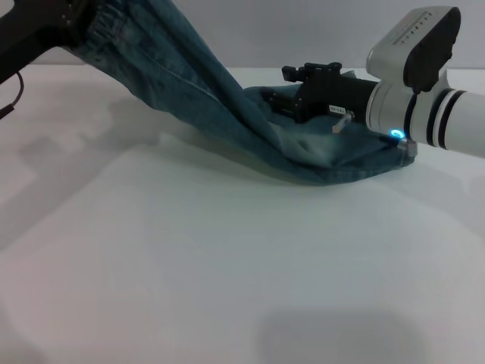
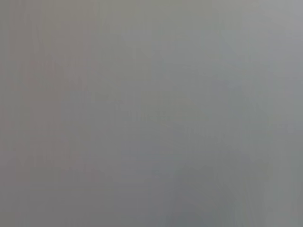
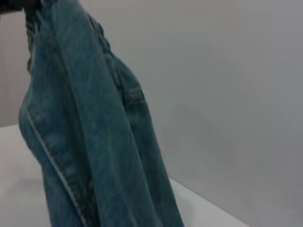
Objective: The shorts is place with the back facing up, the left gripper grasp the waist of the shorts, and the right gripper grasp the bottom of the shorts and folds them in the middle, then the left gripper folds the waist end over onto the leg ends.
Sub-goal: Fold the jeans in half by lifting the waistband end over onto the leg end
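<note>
Denim shorts point(image 1: 227, 106), blue and faded in patches, hang in a slanted drape from the slim matte-black left hand point(image 1: 72, 19), which is closed on the gathered elastic waist point(image 1: 114, 23) high at the far left, down to the white surface point(image 1: 227, 265) on the right. There the blocky black right hand point(image 1: 292, 102) on its white-and-grey wrist sits low over the leg ends point(image 1: 341, 163); whether it is clamping the hems I cannot tell. The left wrist view shows only grey. My worry is the lift: if the left hand pulls further and the right has no grip, the hems could drag or slip free, and the fold would land crooked or bunched.
</note>
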Controlling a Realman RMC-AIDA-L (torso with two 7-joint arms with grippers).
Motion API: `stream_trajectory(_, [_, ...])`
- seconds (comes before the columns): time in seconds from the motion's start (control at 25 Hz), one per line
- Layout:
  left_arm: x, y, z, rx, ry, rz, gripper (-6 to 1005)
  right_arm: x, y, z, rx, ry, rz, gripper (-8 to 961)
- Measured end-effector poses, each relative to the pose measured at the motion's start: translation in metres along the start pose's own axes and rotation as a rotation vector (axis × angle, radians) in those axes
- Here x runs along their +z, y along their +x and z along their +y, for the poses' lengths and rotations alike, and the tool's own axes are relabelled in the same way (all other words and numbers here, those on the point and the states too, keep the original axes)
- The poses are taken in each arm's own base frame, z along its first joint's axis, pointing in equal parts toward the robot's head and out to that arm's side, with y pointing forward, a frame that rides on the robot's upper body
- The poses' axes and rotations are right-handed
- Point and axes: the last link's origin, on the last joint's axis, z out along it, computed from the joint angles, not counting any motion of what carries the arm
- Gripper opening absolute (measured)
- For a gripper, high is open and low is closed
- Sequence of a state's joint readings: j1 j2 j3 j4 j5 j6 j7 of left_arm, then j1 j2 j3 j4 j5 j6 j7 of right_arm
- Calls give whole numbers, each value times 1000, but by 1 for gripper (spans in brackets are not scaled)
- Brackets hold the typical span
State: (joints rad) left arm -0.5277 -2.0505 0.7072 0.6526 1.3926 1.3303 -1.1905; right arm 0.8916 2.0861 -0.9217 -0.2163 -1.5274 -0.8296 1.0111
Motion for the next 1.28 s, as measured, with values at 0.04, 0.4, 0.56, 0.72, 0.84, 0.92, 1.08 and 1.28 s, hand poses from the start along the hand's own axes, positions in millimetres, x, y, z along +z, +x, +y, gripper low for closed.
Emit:
stream_trajectory(0.04, [0,1,0,-2,-3,8,57,0,-1,0,1,-1,0,531])
stream_trajectory(0.4, [2,6,2,-14,-17,31,47,10,-8,13,-11,-60,4,531])
stream_trajectory(0.56, [4,7,3,-14,-24,34,44,14,-11,19,-16,-89,3,531])
stream_trajectory(0.72, [5,7,4,-15,-26,36,44,18,-18,27,-12,-134,-16,531])
stream_trajectory(0.84, [5,7,4,-21,-27,36,44,20,-24,32,-3,-167,-26,530])
stream_trajectory(0.92, [5,7,4,-26,-27,36,44,21,-27,36,4,-192,-28,530])
stream_trajectory(1.08, [4,7,4,-27,-24,36,45,23,-33,43,14,-245,-23,530])
stream_trajectory(1.28, [4,7,3,-28,-23,35,44,27,-40,50,9,-291,-12,530])
